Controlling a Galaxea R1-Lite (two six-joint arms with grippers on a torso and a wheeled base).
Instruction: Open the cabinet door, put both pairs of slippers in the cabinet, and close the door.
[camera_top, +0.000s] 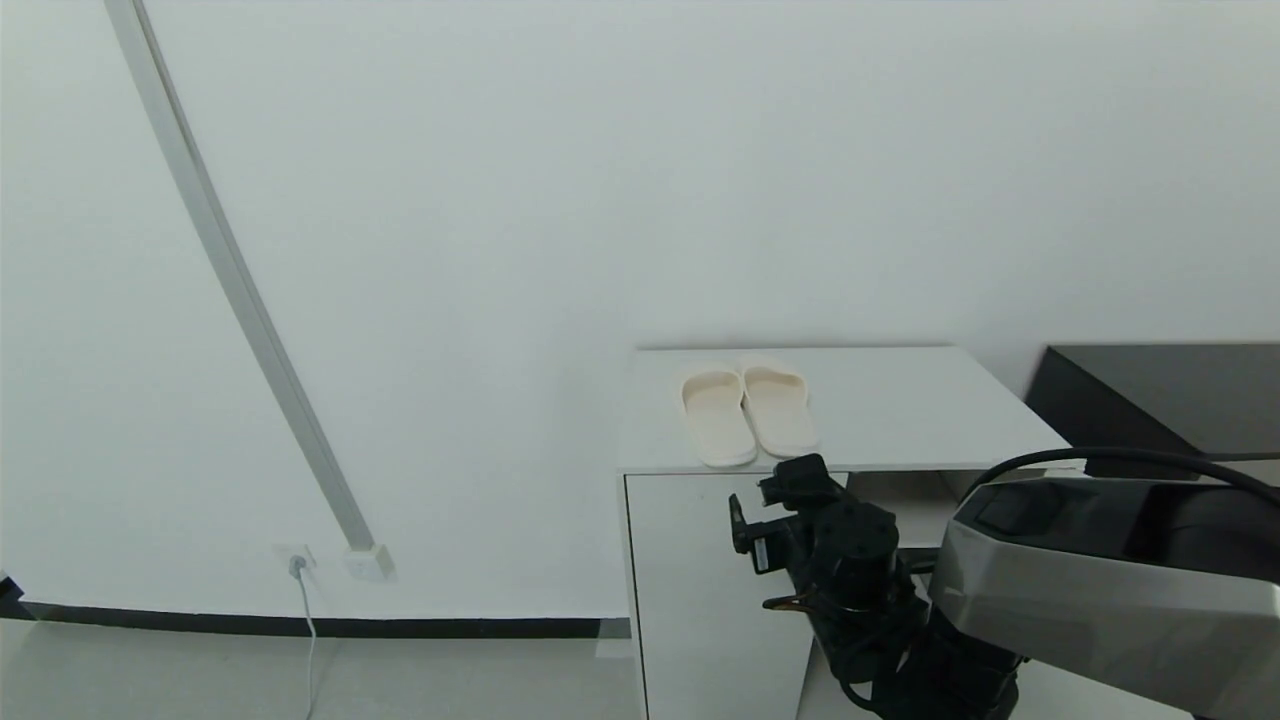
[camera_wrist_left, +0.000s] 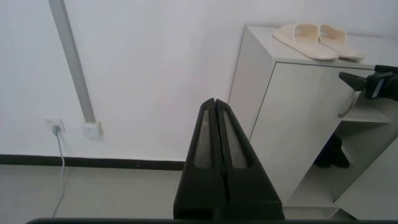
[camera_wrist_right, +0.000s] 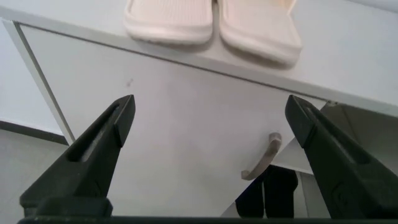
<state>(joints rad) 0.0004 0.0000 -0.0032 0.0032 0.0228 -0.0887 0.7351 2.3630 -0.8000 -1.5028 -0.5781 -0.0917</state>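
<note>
My right claw (camera_wrist_right: 210, 106) gapes empty, the cream foam slippers (camera_wrist_right: 171, 15) just above it unshelved, the white wooden cabinet (camera_top: 900, 400) open, a dark pair (camera_wrist_right: 267, 196) seemingly inside.

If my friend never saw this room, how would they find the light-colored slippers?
Look for the white cabinet standing against the pale wall. On its flat top, near the front edge, a pair of cream slippers lies side by side. They are pale and out in the open, unlike the dark shape on a shelf inside the cabinet.
</note>
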